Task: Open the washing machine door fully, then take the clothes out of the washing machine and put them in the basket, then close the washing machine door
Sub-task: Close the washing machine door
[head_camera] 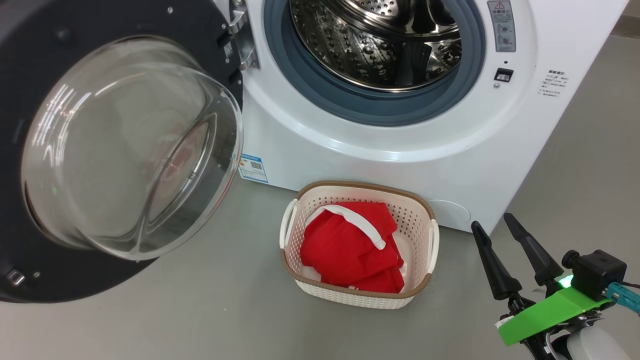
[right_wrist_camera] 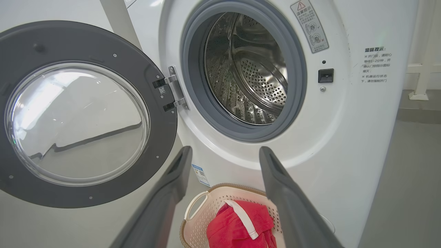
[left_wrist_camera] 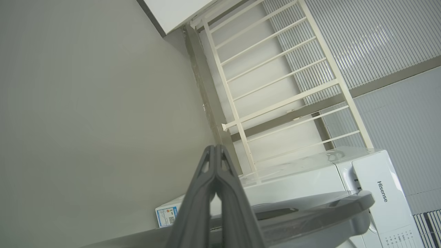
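Observation:
The washing machine door hangs swung wide to the left, its glass bowl bulging toward me; it also shows as the door in the right wrist view. The white washing machine shows bare steel in its drum. On the floor in front stands the basket with the red clothes inside. My right gripper is open and empty, to the right of the basket; the right wrist view looks past the gripper at the drum, basket and clothes. My left gripper is shut on nothing, beside the door's edge.
Grey floor spreads around the basket and to the machine's right. A white railing stands behind the washing machine against a ribbed wall. The door latch slot sits to the right of the opening.

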